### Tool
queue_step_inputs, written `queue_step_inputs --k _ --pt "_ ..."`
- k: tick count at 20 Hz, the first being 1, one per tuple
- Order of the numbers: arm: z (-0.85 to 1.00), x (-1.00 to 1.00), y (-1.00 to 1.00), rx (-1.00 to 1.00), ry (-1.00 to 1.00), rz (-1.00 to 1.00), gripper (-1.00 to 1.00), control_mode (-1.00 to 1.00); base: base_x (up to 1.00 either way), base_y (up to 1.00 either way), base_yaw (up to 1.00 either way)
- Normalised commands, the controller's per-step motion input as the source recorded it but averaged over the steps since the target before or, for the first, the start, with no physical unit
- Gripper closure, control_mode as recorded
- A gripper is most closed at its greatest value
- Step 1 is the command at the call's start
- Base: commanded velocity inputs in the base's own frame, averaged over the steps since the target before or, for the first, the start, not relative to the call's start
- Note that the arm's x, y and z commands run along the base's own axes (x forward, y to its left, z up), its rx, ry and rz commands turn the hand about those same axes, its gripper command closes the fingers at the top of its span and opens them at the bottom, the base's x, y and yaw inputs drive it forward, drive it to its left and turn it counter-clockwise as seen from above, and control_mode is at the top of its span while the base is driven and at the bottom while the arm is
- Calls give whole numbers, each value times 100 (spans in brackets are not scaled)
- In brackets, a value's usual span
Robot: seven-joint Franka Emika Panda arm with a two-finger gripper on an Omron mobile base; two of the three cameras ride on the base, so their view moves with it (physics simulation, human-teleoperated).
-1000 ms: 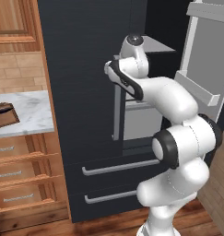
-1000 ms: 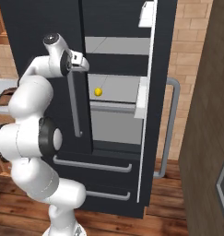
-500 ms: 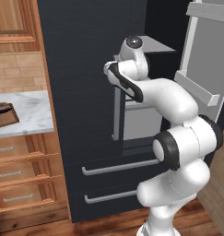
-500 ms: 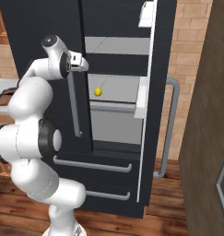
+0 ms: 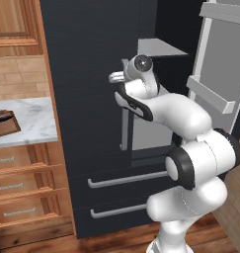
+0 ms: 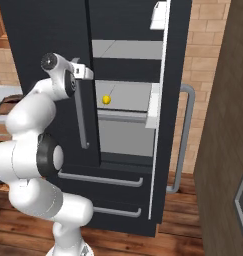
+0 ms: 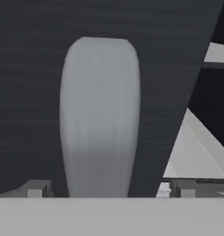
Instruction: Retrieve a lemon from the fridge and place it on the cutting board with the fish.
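Note:
The black fridge [image 6: 48, 30] has its right door [image 6: 175, 75] swung open, showing grey shelves. The small yellow lemon [image 6: 106, 100] lies on a middle shelf inside. My gripper [image 6: 85, 74] is at the top of the left door's grey bar handle [image 6: 83, 120], also seen as gripper [image 5: 116, 77]. In the hand view the handle [image 7: 100, 115] stands between the widely spread fingertips [image 7: 37, 188], so the gripper [image 7: 109, 189] is open around it. The dark brown cutting board [image 5: 4, 122] lies on the marble counter to the left, partly cut off by the frame edge.
The marble counter [image 5: 32, 118] sits over wooden drawers [image 5: 22, 183] left of the fridge. Two fridge drawers with bar handles [image 5: 126, 179] lie below. The open door's shelf bins [image 5: 210, 94] stick out on the right, near a brick wall [image 6: 208, 60].
My hand has sunk a little along the top of the left door handle. The lemon and the doors have not moved.

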Motion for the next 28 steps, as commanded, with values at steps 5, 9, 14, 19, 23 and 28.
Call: queue_step_inputs --k 5,9,14,19,23,28 --pt "-4 68 0 0 -1 1 -100 -100 0 0 0" --pt "0 66 0 0 0 5 -100 -100 0 0 0" --pt "0 42 8 0 3 2 -100 -100 0 0 0" --pt "0 12 19 -2 5 -1 100 -100 0 0 0" --pt "0 0 9 0 0 -2 100 -100 0 0 0" --pt "0 -43 36 -2 0 -15 100 -100 0 0 0"
